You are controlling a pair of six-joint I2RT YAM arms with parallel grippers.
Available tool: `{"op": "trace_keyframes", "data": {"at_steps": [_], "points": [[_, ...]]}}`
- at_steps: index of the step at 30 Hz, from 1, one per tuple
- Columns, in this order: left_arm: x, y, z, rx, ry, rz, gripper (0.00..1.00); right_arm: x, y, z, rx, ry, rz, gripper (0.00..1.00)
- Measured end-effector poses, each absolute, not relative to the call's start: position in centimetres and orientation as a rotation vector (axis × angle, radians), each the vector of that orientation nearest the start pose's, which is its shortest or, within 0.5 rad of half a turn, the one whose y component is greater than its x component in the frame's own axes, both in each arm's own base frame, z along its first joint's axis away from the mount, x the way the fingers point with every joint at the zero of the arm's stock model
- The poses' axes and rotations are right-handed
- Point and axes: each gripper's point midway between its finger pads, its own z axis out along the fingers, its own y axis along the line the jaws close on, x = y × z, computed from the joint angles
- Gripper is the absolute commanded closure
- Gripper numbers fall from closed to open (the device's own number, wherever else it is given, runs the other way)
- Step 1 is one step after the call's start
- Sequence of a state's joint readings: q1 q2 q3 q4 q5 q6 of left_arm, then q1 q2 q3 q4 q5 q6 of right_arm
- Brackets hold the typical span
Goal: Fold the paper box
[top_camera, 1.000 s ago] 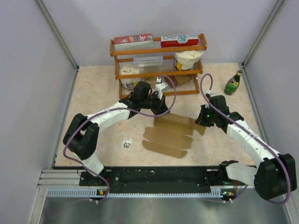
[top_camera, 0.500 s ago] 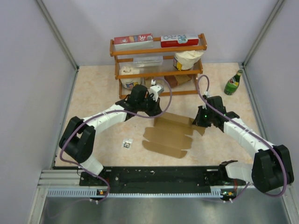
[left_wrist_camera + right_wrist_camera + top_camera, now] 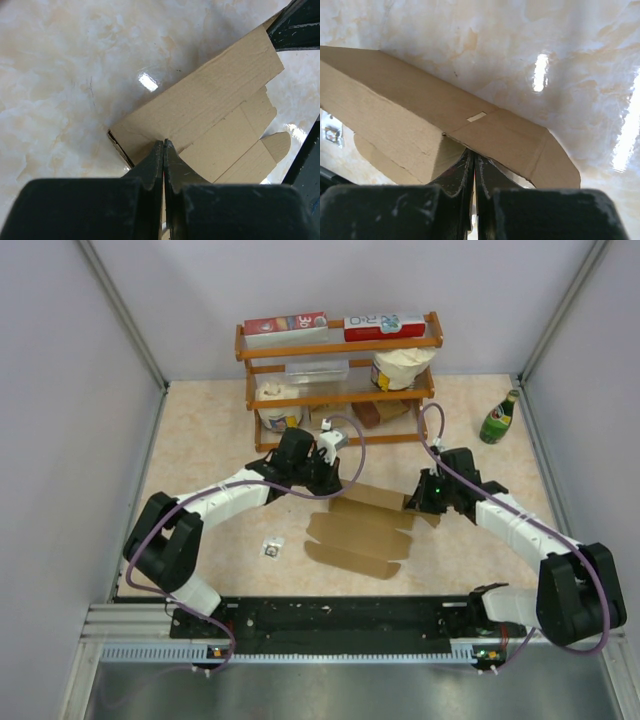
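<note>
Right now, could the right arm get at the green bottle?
Probably yes: only tabletop lies between the right hand and the green bottle, though that hand is shut at the paper box flap.

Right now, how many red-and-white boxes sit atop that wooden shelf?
2. The left box sits at the left end of the wooden shelf, the right box at its right end. None looks hidden.

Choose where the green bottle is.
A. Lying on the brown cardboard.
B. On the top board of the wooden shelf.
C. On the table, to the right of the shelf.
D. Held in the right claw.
C: the green bottle stands upright on the table, to the right of the wooden shelf and well apart from the cardboard.
</note>
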State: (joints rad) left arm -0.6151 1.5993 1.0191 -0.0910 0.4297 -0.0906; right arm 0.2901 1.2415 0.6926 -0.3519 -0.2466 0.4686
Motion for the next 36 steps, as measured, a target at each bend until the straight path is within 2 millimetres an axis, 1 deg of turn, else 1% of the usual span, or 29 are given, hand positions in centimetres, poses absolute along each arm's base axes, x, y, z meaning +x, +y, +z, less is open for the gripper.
{"op": "trace_keyframes", "data": {"at_steps": [3,12,19,26,32,36], "points": [[30.0,-30.6,11.6,0.83,2.157,-0.855,1.0,26.7,14.8,7.9,0.112,2.517,0.656,1.0],[29.8,-30.5,11.5,0.832,2.162,-0.859,1.0,26.6,16.0,8.1,0.131,2.498,0.773,1.0],[29.6,-30.5,11.2,0.835,2.168,-0.863,1.0,26.3,16.1,7.6,0.201,2.484,0.877,1.0],[29.5,-30.5,11.1,0.832,2.173,-0.868,1.0,26.5,16.1,7.5,0.287,2.434,1.006,1.0],[29.3,-30.3,11.1,0.826,2.174,-0.871,1.0,26.9,17.1,8.3,0.276,2.386,1.116,1.0],[29.0,-30.1,11.2,0.824,2.173,-0.871,1.0,27.4,17.1,8.7,0.291,2.353,1.173,1.0]]}}
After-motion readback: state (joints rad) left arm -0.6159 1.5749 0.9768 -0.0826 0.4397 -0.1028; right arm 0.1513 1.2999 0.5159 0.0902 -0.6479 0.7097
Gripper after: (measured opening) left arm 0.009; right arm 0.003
